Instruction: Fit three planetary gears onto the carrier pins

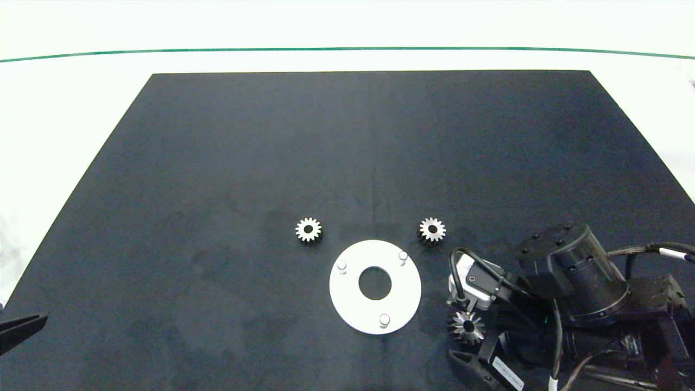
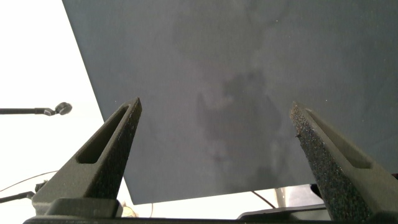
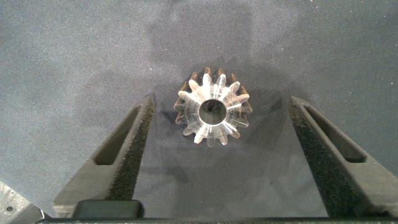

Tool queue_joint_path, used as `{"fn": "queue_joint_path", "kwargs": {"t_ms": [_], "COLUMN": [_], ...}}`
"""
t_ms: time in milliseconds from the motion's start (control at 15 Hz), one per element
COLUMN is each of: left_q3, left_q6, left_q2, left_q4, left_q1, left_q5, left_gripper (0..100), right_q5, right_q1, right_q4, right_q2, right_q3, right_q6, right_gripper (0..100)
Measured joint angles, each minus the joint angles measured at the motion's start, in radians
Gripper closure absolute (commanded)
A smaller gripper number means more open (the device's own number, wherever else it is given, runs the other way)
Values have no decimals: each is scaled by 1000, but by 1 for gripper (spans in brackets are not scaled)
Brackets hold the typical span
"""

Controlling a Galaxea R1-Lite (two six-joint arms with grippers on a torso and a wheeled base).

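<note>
3 planetary gears, all flat on the black mat (image 1: 217,163), none on a peg. Gear 1 (image 1: 308,229) sits just off the upper-left rim of the white disc (image 1: 353,304); gear 2 (image 1: 433,229) just off the upper-right rim; gear 3 (image 1: 466,327) to the disc's right, near its lower edge, apart from it. In the right wrist view gear 3 (image 3: 213,112) lies between the two fingers w/ a gap on each side, no contact.

Carrier pins: 3 short whitish pegs upright on the disc in a triangle – upper left (image 1: 341,265), upper right (image 1: 403,255), bottom (image 1: 384,319) – all bare. Disc has a large centre hole, mat showing through.

Right tool (image 3: 214,134) is spread wide, straddling gear 3, pointing down at the mat; arm enters from the lower-right corner in the head view.

Left tool (image 2: 214,134) is also spread wide, holding nothing, over bare mat near its edge; only a finger tip (image 1: 21,328) shows at the left edge in the head view.

Mat covers most of the white tabletop (image 1: 65,108).
</note>
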Motion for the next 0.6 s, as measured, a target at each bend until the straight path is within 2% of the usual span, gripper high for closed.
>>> {"fn": "queue_joint_path", "kwargs": {"t_ms": [600], "left_q3": [0], "left_q6": [0], "left_q2": [-1], "left_q4": [0], "left_q1": [0], "left_q5": [0], "left_gripper": [0], "right_q5": [-1], "right_q1": [11], "right_q4": [-1], "right_q2": [0], "right_q3": [5], "right_q6": [0], "right_gripper": [36]}}
